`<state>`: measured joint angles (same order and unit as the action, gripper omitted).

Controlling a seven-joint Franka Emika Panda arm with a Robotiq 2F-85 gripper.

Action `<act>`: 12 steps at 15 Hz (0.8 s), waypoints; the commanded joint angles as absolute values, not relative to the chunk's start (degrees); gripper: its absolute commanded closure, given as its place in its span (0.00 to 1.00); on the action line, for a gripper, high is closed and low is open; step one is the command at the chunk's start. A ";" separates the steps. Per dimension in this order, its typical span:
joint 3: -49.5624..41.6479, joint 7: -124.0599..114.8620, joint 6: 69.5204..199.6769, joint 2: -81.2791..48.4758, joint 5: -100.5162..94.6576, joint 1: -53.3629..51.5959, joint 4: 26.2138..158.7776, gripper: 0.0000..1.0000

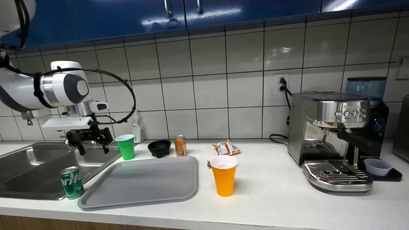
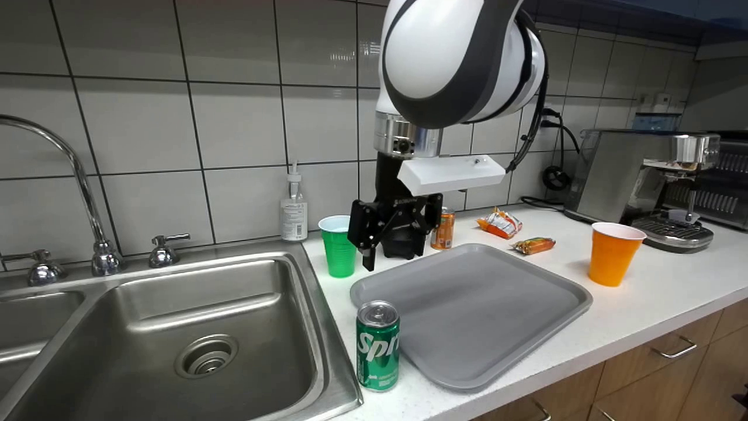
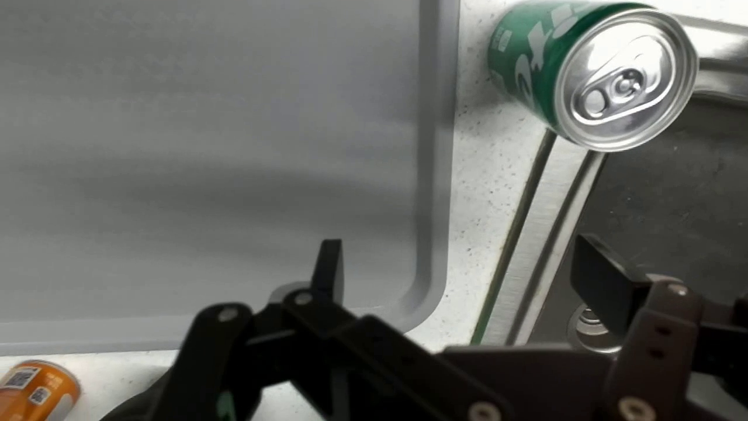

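My gripper is open and empty, pointing down above the strip between the sink and the grey tray. In the wrist view its fingers are wide apart, one over the tray, one over the sink. A green Sprite can stands upright between tray and sink; the wrist view shows its top, apart from the fingers. A green cup stands behind the tray, near the sink corner. A black bowl and an orange can stand behind the tray.
The steel sink and faucet border the counter. A soap bottle stands by the wall. An orange cup, an orange snack bag and a small wrapped snack lie beyond the tray, with an espresso machine farther along.
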<state>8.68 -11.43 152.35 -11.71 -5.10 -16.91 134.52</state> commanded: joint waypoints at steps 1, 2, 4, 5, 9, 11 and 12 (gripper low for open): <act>8.19 -11.19 150.64 -8.88 -4.93 -14.83 135.66 0.00; 7.85 -10.97 150.74 -8.65 -4.94 -14.30 135.80 0.00; 7.10 -10.63 150.51 -8.33 -5.10 -13.27 135.81 0.00; 6.71 -10.39 150.51 -8.15 -5.23 -12.69 135.88 0.00; 5.13 -8.75 150.34 -7.90 -5.10 -10.22 135.72 0.00; 4.40 -7.47 150.23 -7.90 -4.99 -8.96 135.53 0.00; 4.01 -6.84 150.22 -7.98 -4.99 -8.33 135.41 0.00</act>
